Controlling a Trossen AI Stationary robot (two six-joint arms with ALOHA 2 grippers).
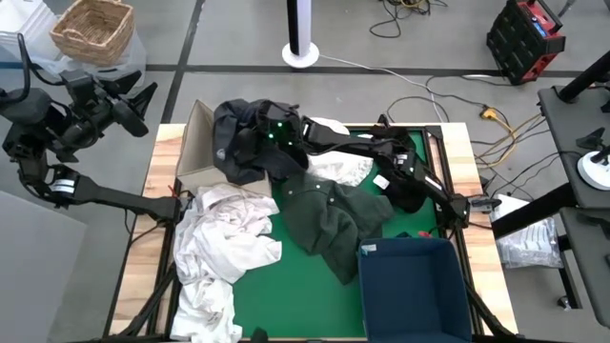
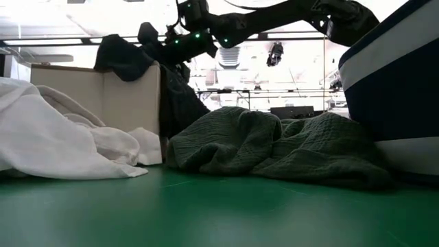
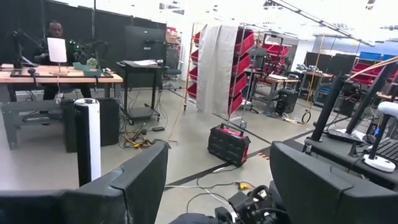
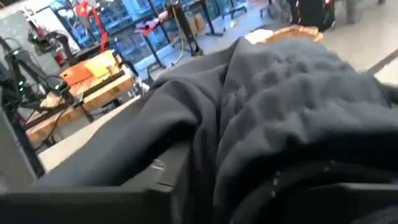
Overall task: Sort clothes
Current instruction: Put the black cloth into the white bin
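The clothes lie in a loose heap across the middle of the table; a dark charcoal garment point(image 1: 243, 133) is draped over the far edge of the cardboard box point(image 1: 195, 143) at the far left, half in and half hanging out, a white garment point(image 1: 224, 238) spreads over the near left, a dark green garment point(image 1: 334, 214) lies crumpled in the centre, and another pale piece point(image 1: 343, 170) shows between the green one and the right arm; in the low view the green garment sits on the green mat point(image 1: 286, 295) just beside the box, with the white one on its other side. The right gripper point(image 1: 276, 129) reaches across the table to the charcoal garment above the box; its wrist view is filled with that grey cloth pressed against the fingers, yet whether the fingers clamp it or have let go cannot be told. The left gripper point(image 1: 129, 105) is raised off the far left corner of the table, well apart from the clothes, its fingers point(image 3: 140, 180) spread wide with nothing between them. The blue bin point(image 1: 415, 286) at the near right looks empty; by the look of it the sorting is barely begun, with one dark piece going to the box and the white, green and pale pieces left.
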